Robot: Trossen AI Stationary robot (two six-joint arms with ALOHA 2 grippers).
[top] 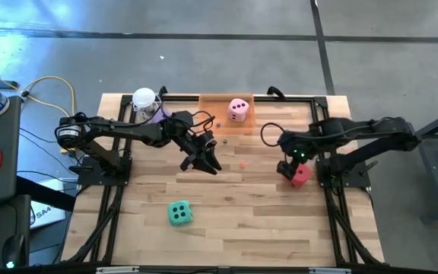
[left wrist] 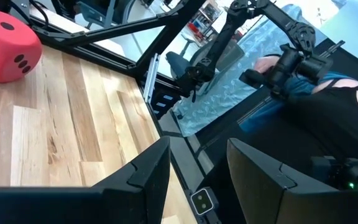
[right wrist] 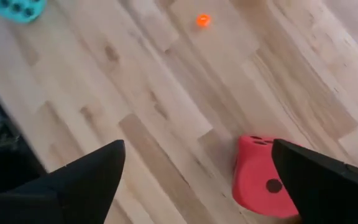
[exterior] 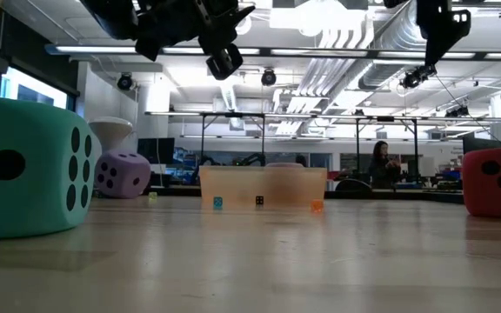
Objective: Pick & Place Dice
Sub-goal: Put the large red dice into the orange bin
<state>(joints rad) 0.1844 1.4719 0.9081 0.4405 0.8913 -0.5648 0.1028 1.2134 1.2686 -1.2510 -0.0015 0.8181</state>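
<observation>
- my right gripper (top: 289,169) hangs over the right part of the table (top: 242,221), fingers spread wide, holding nothing; the red die (top: 300,176) sits on the wood just below it, near the right edge; in my right wrist view that die (right wrist: 263,180) lies between my two fingers, closer to one, nothing clamped on it
- my left gripper (top: 202,161) is raised over the middle of the table, angled toward the right side; fingers partly apart, nothing between them; its wrist view looks across the wood to the red die (left wrist: 6,53) far off
- pink die (top: 239,110) sits in the orange tray (top: 211,106) at the far edge of the table
- purple die (top: 157,114) at the far left, just beside the white-topped cup (top: 143,99), partly hidden by my left arm
- green die (top: 179,214) alone on the near left part of the table, well apart from both grippers
- small orange die (top: 242,163) on the wood between the grippers
- person (exterior: 381,161) in the room beyond, seen in the low view
</observation>
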